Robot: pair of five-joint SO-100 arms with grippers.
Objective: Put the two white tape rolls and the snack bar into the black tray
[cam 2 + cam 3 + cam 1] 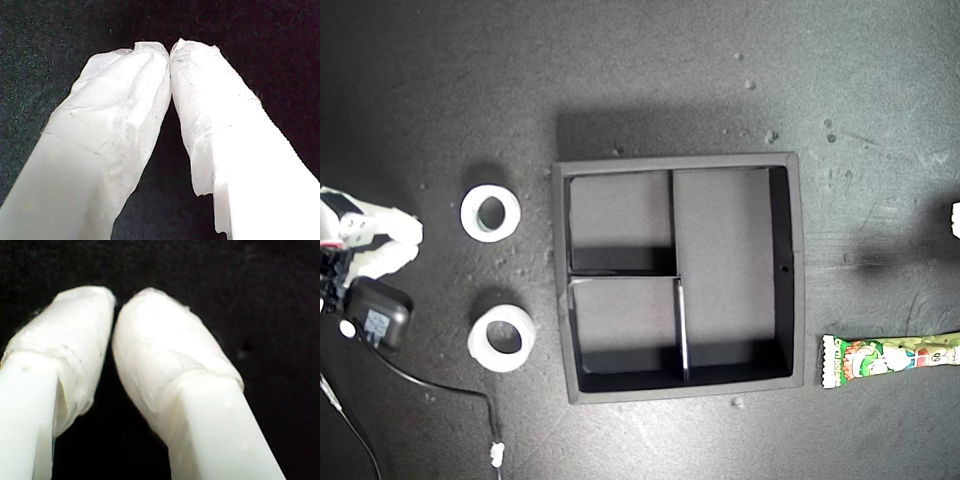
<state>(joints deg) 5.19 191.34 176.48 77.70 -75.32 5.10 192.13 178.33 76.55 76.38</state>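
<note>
Nothing loaded yet: square black divided tray empty; two white ring-shaped tape rolls beside it toward the exterior view's left; green-and-white snack bar packet toward its right. My first gripper and second gripper pressed together, empty. Next, I judge: spread and reach a roll.

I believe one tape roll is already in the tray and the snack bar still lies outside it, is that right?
Not quite. The exterior view shows the tray holding nothing: both tape rolls lie outside it, toward that view's left, the first tape roll above the second tape roll. The snack bar does still lie outside, at that view's right edge.
</note>
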